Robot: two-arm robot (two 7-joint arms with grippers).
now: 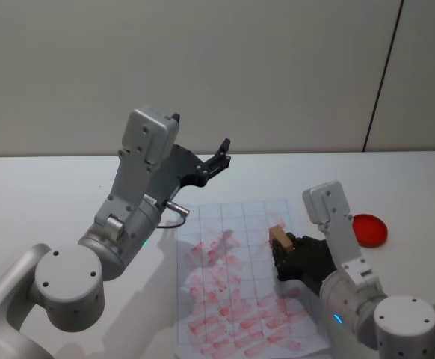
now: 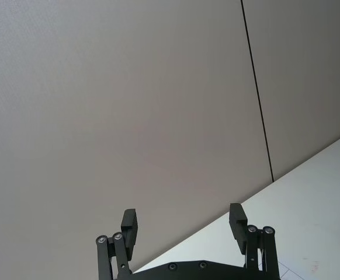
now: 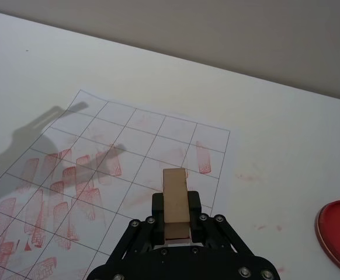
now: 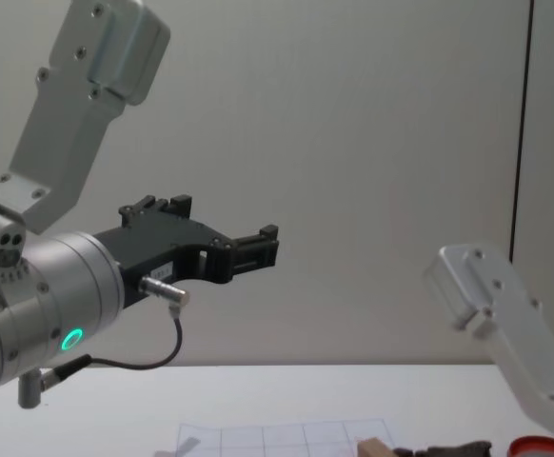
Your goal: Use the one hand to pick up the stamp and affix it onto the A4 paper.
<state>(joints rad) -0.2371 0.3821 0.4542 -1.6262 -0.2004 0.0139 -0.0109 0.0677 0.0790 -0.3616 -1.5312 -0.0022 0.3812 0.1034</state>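
White surface lay under the gridded A4 paper. My right end effector pinched the wooden stamp by 2 opposite sides, over the sheet's right columns. I judged it light, rigid and easy to grip. Its inked face was hidden, and I could not tell whether it touched the paper. My left end effector hung spread, parked aloft.

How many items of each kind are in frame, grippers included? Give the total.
Wooden stamp: 1, held in the right gripper
A4 paper, gridded with red marks: 1
Red ink pad: 1
Grippers: 2, the left gripper open and raised, the right shut on the stamp
Total: 5
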